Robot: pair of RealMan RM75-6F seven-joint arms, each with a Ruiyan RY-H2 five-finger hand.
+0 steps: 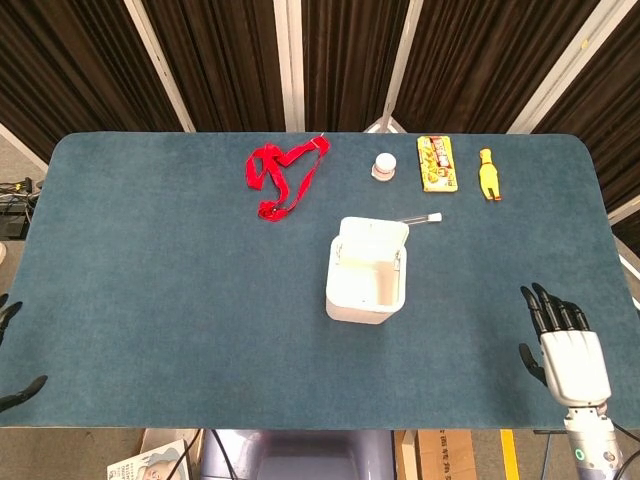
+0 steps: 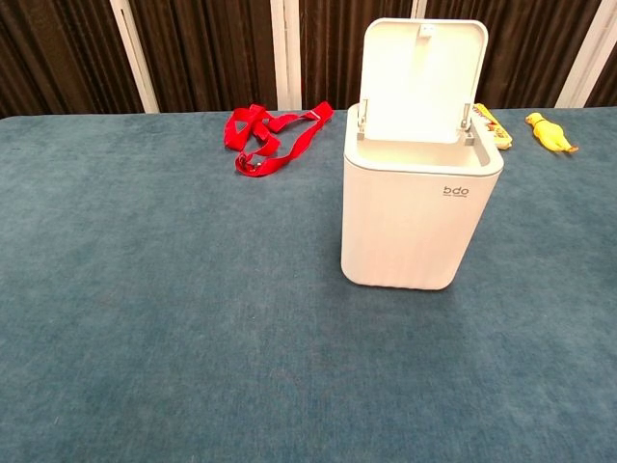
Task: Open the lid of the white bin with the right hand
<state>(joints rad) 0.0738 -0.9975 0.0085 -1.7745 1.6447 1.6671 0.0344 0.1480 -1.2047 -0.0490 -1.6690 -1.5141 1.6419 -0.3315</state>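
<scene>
The white bin [image 1: 366, 290] stands in the middle of the blue table, and its lid [image 1: 373, 238] is swung up at the back. The chest view shows the bin [image 2: 420, 222] close up, its lid [image 2: 424, 82] upright on its hinges and the inside open to view. My right hand [image 1: 566, 348] hovers at the table's near right edge, well to the right of the bin, fingers spread and holding nothing. Only dark fingertips of my left hand [image 1: 14, 350] show at the far left edge of the head view. No hand appears in the chest view.
A red strap [image 1: 285, 178] lies at the back left of the bin. Behind the bin are a clear tube [image 1: 420, 218], a small white jar [image 1: 384, 166], a yellow packet [image 1: 436, 163] and a yellow rubber chicken [image 1: 488, 174].
</scene>
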